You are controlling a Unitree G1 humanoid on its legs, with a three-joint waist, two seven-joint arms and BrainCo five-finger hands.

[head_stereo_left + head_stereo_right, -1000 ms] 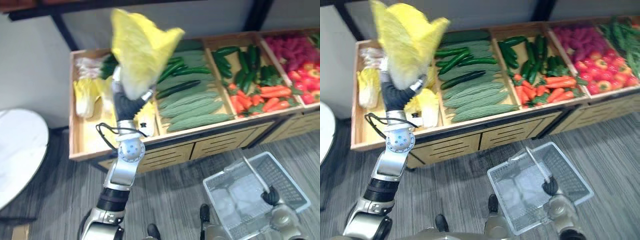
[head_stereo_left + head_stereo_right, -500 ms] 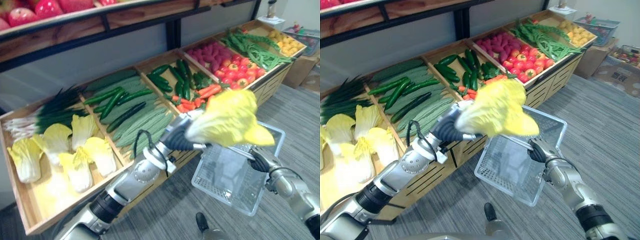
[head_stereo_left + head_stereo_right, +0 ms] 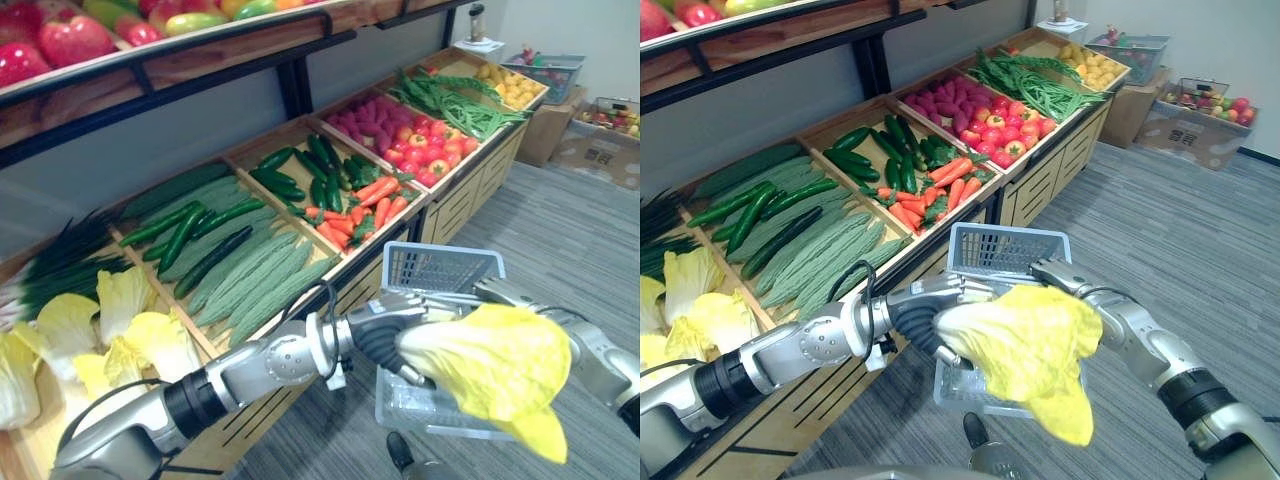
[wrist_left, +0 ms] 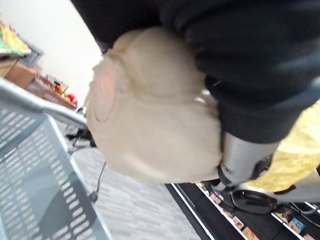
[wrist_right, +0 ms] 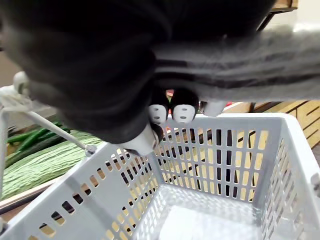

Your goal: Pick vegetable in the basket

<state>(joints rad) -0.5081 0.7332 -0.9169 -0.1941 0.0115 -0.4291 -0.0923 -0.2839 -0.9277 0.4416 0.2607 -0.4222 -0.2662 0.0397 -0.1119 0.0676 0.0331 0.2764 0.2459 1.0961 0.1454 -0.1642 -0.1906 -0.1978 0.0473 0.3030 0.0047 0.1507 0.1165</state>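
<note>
Fingers of my left hand [image 3: 388,335] clamp 1 cabbage [image 3: 495,365] over basket [image 3: 440,268], ready to drop; my right hand [image 5: 180,113] clutches basket, steadying it.

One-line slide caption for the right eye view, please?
Left hand holds yellow napa cabbage over the grey basket the right hand carries.

A long wooden produce stand [image 3: 1040,190] runs along the wall, its compartments stocked with dark green cucumbers [image 3: 755,210], pale ridged bitter gourds [image 3: 830,255], orange carrots [image 3: 945,180], red tomatoes [image 3: 1005,135] and long green beans [image 3: 1040,90]. Red apples [image 3: 65,40] sit on the shelf above. A brown cardboard box [image 3: 1185,130] of fruit stands on the grey plank-patterned floor [image 3: 1200,240] past the far end.
</note>
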